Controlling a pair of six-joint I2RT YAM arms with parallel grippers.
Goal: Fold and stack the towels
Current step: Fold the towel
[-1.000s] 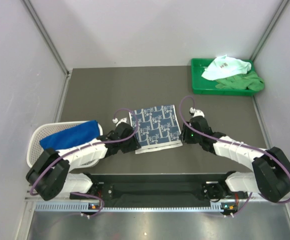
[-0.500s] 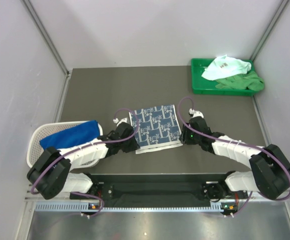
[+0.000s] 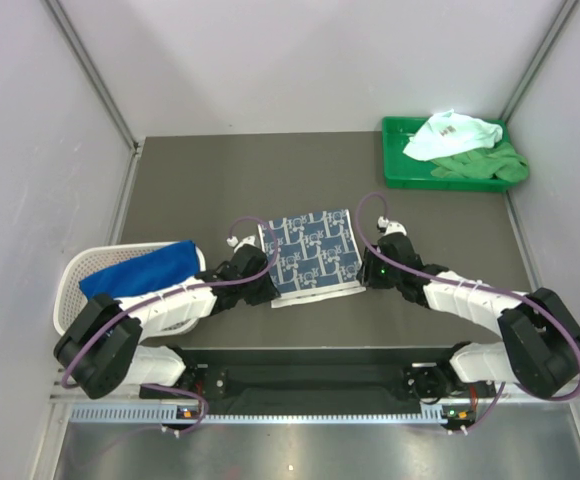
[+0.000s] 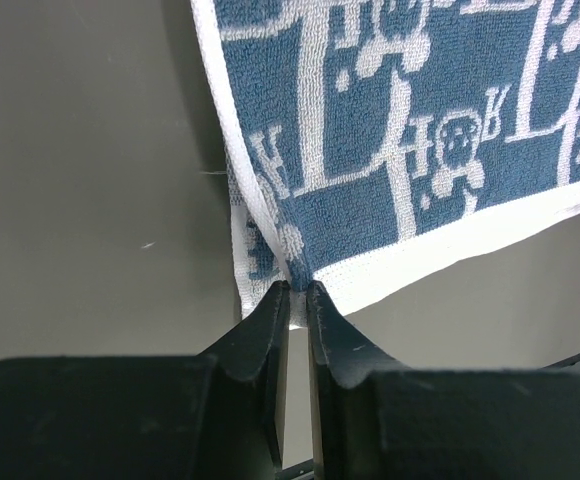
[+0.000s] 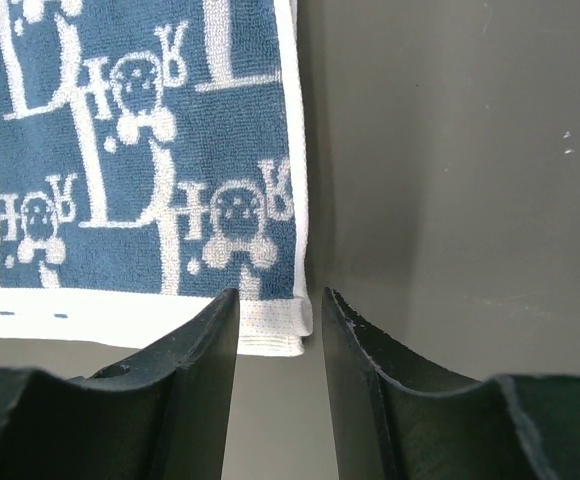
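Near the counter [image 3: 200,180]'s front edge, centre: one printed towel [image 3: 315,252], folded over. Left pincer [image 4: 298,290] clenched on its near-left corner. Right pincer [image 5: 278,300] released, fingers straddling the near-right corner. One blue towel [image 3: 135,270] in basket [image 3: 68,274], left edge. One mint towel [image 3: 450,135] and one green towel [image 3: 490,166] in tray [image 3: 395,172], far-right corner.

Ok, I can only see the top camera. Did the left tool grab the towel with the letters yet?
Observer: Yes. The left wrist view shows the left tool pinched shut on the patterned towel's near corner.
Operator: And the right one?
Observer: The right tool is open, its fingers either side of the other near corner, not squeezing it.
Operator: Is the cloth wrinkled there?
Observer: It puckers at the left tool; the right corner lies flat.
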